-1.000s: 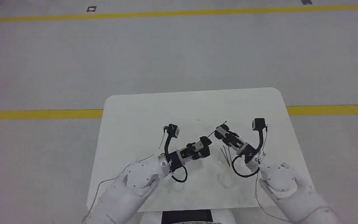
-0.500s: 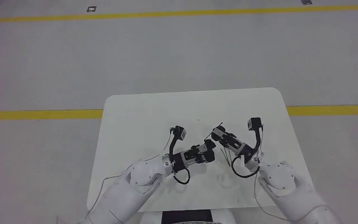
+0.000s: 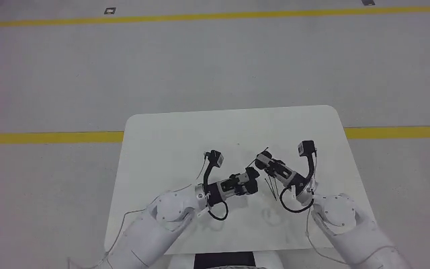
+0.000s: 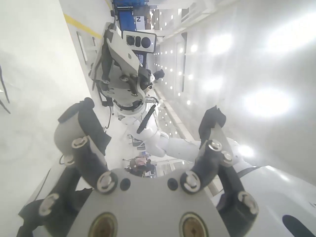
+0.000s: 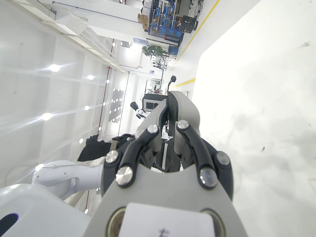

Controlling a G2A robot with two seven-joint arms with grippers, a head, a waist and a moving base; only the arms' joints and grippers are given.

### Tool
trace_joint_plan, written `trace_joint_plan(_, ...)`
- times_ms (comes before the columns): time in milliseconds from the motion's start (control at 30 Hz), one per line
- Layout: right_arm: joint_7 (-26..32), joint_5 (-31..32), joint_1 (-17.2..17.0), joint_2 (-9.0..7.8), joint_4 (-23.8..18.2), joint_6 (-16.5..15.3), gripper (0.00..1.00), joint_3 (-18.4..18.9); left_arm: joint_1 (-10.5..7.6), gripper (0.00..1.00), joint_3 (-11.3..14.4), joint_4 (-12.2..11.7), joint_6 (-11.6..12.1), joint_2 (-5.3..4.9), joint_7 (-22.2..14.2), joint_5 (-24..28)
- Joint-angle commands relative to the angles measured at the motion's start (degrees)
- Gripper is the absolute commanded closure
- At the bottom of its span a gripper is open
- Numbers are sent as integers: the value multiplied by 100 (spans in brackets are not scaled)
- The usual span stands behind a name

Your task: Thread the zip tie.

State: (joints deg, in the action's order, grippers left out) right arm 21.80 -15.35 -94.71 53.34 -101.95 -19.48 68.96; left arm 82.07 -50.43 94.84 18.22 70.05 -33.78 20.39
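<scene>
My right gripper (image 5: 170, 98) clamps the zip tie (image 5: 173, 77), long axis apparently slanting outward past the grip, above the table (image 3: 168, 134); my left gripper (image 4: 148, 110), wide open, empty, hangs just beside it.

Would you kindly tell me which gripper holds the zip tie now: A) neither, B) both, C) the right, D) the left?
C: the right gripper is shut on the black zip tie, while the left gripper is open and empty.
</scene>
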Motion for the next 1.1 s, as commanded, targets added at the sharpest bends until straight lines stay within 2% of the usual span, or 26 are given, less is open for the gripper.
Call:
trace_joint_plan(0,-18,9,-3,3,-3,15,100,0,15,0,11,30,-28,-1,115,-34)
trace_joint_plan(367,233,-271,-454,35,-232,0,100,310,128,0,-147,104,-123,-51,696,-264)
trace_joint_plan(700,255,-269,-453,48,-220,23,100,317,132,0,-139,131,-132,-48,829,-309)
trace_joint_plan(967,-10,21,-353,134,-148,105,100,100,132,0,-90,136,-101,-48,871,-240)
trace_joint_plan(1067,-51,11,-330,161,-95,48,100,67,136,31,-105,115,-109,-59,853,-230)
